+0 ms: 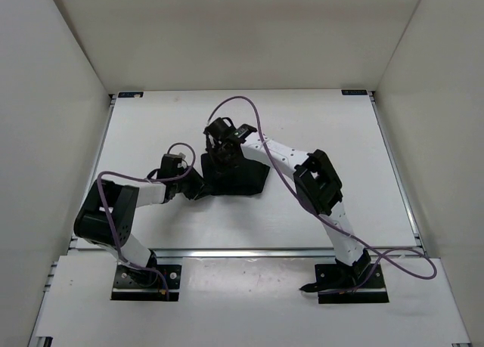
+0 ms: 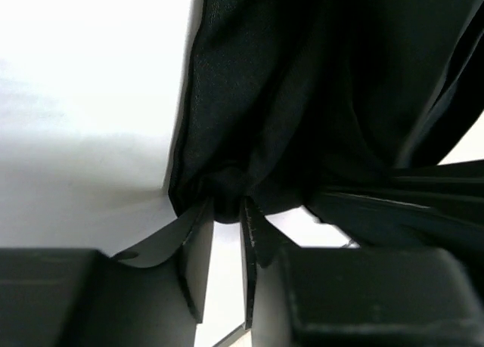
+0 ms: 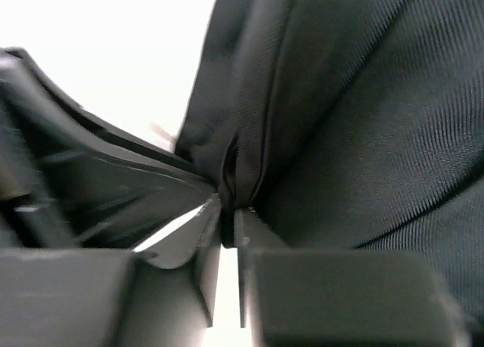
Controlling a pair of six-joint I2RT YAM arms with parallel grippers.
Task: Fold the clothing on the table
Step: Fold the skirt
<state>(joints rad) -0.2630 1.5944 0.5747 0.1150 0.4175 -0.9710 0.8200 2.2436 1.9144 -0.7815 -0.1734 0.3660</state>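
Note:
The black clothing [image 1: 243, 178] lies bunched in a compact heap near the middle of the white table [image 1: 147, 128]. My left gripper [image 1: 197, 187] sits low at the heap's left edge. In the left wrist view its jaws are closed, with a bulge of the clothing [image 2: 302, 97] pinched between the tips. My right gripper [image 1: 220, 146] is at the heap's far edge. In the right wrist view it [image 3: 228, 205] is shut on a narrow fold of the clothing [image 3: 363, 120].
White walls enclose the table on three sides. A silver rail [image 1: 249, 250] runs along the near edge, in front of both arm bases. A purple cable [image 1: 249, 109] loops above the right arm.

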